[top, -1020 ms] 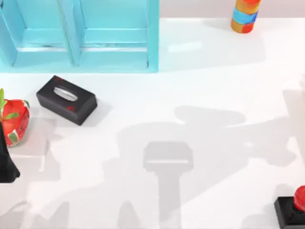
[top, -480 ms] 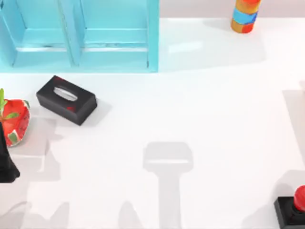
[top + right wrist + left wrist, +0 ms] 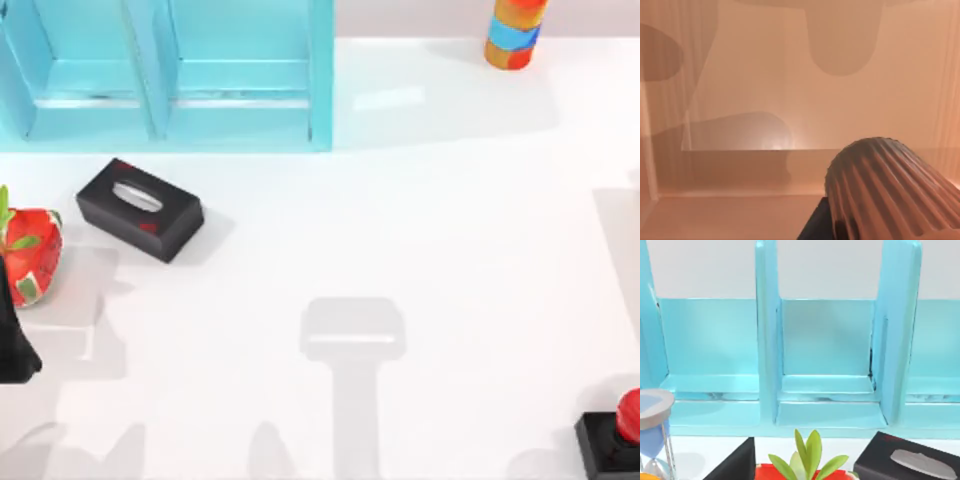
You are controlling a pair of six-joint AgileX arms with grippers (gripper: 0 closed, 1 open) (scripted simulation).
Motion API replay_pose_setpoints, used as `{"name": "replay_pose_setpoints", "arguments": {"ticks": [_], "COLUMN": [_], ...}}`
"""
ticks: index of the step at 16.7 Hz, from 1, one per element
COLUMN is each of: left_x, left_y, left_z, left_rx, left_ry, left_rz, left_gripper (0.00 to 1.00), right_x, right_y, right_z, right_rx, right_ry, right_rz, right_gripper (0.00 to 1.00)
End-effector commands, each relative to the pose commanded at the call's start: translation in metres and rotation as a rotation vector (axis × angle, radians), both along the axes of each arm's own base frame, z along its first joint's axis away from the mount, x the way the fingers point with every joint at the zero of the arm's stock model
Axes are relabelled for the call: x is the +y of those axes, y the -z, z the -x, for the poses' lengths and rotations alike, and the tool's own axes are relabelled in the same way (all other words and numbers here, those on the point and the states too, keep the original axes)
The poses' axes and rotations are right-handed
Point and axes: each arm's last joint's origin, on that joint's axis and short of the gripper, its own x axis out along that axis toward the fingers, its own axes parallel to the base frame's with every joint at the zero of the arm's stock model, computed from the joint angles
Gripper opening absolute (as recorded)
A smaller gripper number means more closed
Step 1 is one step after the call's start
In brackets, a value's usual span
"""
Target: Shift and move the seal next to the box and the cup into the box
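The arm shadows that lay across the middle and right of the table a second ago are gone; nothing on the table itself has shifted.

In the top view the seal stands upright at the lower right corner of the frame, its red knob over the black block, partly cut by the edge. A striped cylinder stands at the upper right. A turquoise shelf takes up the upper left, and a black tissue box lies askew just below it. A red pot with green leaves sits at the left edge, and the left arm is parked just below the pot, against the same edge.

The left wrist view looks over the pot's leaves and the tissue box into the shelf's compartments. An hourglass stands off to one side. A black part of the left gripper shows beside the pot; whether it is open or closed, I cannot tell.

The right wrist view looks into a tan box. The ribbed brown cup is close to the camera, tilted, inside the box walls. A dark part of the right gripper touches the cup; whether it grips the cup, I cannot tell.
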Motion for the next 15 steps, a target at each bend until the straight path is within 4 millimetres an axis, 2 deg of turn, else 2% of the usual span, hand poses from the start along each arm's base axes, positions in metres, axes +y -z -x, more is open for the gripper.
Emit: {"name": "replay_pose_setpoints", "arguments": {"ticks": [2, 15], "left_x": [0.000, 0.000], "left_y": [0.000, 0.000], "left_z": [0.000, 0.000], "left_rx": [0.000, 0.000], "left_ry": [0.000, 0.000], "left_rz": [0.000, 0.000], "left_gripper": [1.00, 1.00], "right_x": [0.000, -0.003], "right_y": [0.003, 0.062], "right_z": [0.000, -0.001], "right_rx": [-0.001, -0.007], "right_ry": [0.001, 0.002], "right_rz": [0.000, 0.005], "right_gripper": [0.00, 0.00]}}
